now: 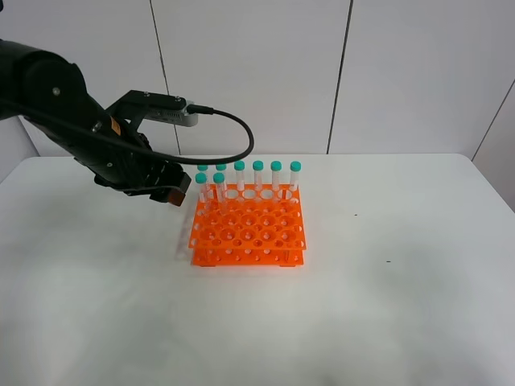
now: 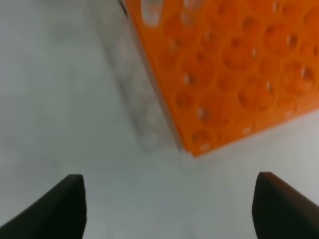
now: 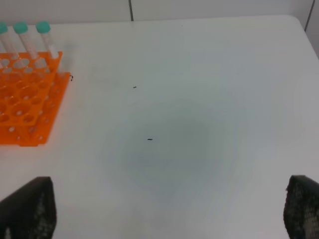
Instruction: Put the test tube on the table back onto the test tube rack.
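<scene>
The orange test tube rack stands on the white table. Several teal-capped test tubes stand upright along its back row. Two more tubes stand a row forward at the left. No tube lies on the table in any view. My left gripper hovers just left of the rack's back left corner; in the left wrist view the gripper is open and empty beside the rack. My right gripper is open and empty over bare table, right of the rack.
White wall panels stand behind the table's back edge. The left arm's black cable loops above the rack's back left corner. The right arm is out of the exterior high view.
</scene>
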Available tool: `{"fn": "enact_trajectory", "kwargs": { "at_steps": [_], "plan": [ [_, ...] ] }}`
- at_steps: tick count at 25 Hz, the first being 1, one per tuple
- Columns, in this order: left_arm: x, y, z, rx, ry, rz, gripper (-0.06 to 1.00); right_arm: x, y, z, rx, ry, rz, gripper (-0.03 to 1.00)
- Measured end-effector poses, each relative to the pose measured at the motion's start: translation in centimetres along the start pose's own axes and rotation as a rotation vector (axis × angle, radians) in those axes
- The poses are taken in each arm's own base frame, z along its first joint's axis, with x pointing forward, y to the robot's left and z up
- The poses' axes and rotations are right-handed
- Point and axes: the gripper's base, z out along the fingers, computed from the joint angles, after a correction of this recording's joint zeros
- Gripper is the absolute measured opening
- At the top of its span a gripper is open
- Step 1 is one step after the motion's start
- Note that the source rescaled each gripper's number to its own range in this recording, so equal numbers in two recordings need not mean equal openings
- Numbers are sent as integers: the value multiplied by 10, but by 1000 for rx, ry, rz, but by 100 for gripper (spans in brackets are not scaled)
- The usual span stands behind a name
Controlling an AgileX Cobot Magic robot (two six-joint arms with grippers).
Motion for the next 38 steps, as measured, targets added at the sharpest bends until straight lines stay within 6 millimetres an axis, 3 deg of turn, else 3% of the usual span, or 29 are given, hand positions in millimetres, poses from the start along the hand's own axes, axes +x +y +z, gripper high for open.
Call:
{"fn": "enact_trajectory", "kwargs": {
  "at_steps": [6,11,18,22,29,38],
  "plan": [
    [-18,11,11,16,197,9,100,0,0,0,0,0,0,100],
    [-14,22,13,0,319,-9,100,0,0,0,0,0,0,100],
    [3,108,1,-55,407,-267,100,0,0,0,0,0,0,100],
    [14,140,-5,-79,410,-387,100,0,0,0,0,0,0,100],
    [53,123,-31,-63,418,-407,100,0,0,0,0,0,0,100],
    [164,70,-97,-89,235,-393,100,0,0,0,0,0,0,100]
  ]
}}
